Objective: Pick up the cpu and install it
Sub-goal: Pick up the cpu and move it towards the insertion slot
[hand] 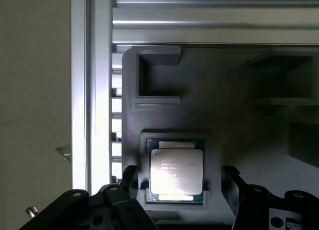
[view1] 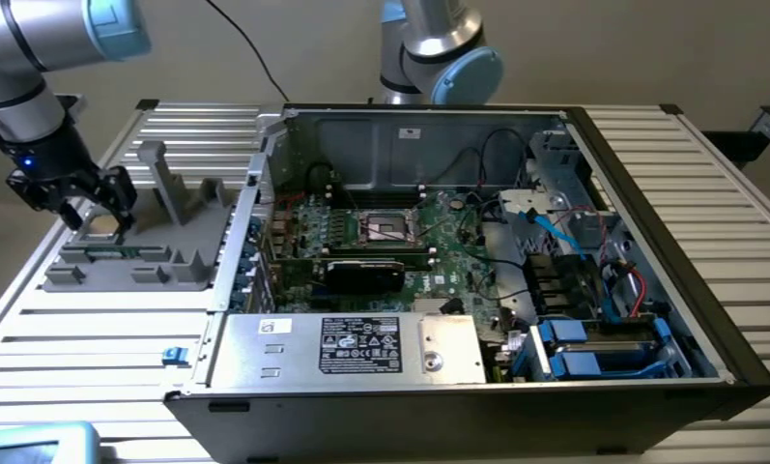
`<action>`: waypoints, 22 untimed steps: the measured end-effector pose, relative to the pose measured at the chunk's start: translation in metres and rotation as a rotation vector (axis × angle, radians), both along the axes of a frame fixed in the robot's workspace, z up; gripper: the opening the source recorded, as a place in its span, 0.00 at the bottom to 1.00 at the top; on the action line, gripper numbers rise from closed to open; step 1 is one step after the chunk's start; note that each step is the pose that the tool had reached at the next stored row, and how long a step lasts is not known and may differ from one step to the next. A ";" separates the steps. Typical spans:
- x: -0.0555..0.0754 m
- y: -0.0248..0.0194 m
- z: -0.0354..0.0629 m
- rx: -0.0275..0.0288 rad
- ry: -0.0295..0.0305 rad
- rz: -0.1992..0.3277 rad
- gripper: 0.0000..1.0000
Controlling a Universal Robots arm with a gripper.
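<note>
The cpu (hand: 176, 171), a flat square chip with a shiny silver top and a thin green rim, lies in a recess of the grey holder tray (hand: 214, 100). My gripper (hand: 182, 182) hangs just above it, open, with one black finger (hand: 130, 177) on each side of the chip and not touching it. In the exterior view the gripper (view1: 86, 205) stands over the tray (view1: 140, 261) at the exterior view's left, and the cpu (view1: 98, 225) shows between the fingers. The motherboard socket (view1: 387, 228) sits open inside the computer case.
The open computer case (view1: 488, 280) takes up the middle of the slatted aluminium table (view1: 732, 242). A black graphics card (view1: 365, 273) lies below the socket, with cables and blue drive bays (view1: 591, 348) at the exterior view's right. A second arm's base (view1: 437, 48) stands behind the case.
</note>
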State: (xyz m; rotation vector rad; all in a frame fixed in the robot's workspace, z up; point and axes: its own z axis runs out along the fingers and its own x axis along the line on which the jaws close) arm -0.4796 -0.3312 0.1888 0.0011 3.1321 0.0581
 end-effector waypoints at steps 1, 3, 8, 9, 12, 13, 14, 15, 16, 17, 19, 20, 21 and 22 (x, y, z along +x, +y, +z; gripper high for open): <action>0.000 0.0001 -0.0008 0.0001 0.0015 -0.001 0.77; 0.000 0.0001 -0.0018 0.0000 0.0096 -0.003 0.77; 0.000 0.0001 -0.0027 0.0016 0.0241 -0.020 0.77; 0.000 0.0000 -0.0027 0.0017 0.0240 -0.020 0.77; 0.000 0.0001 -0.0028 0.0018 0.0239 -0.022 0.77; 0.000 0.0001 -0.0028 0.0018 0.0238 -0.022 0.77; 0.000 0.0001 -0.0028 0.0018 0.0240 -0.022 0.77; 0.000 0.0001 -0.0028 0.0018 0.0240 -0.022 0.77; 0.000 0.0001 -0.0029 0.0018 0.0239 -0.022 0.77; 0.000 0.0001 -0.0029 0.0018 0.0239 -0.022 0.77; 0.000 0.0004 -0.0030 0.0019 0.0237 -0.022 0.75; 0.000 0.0005 -0.0030 0.0018 0.0239 -0.022 0.68; 0.000 0.0007 -0.0029 0.0018 0.0240 -0.022 0.68; 0.000 0.0007 -0.0030 0.0018 0.0238 -0.022 0.68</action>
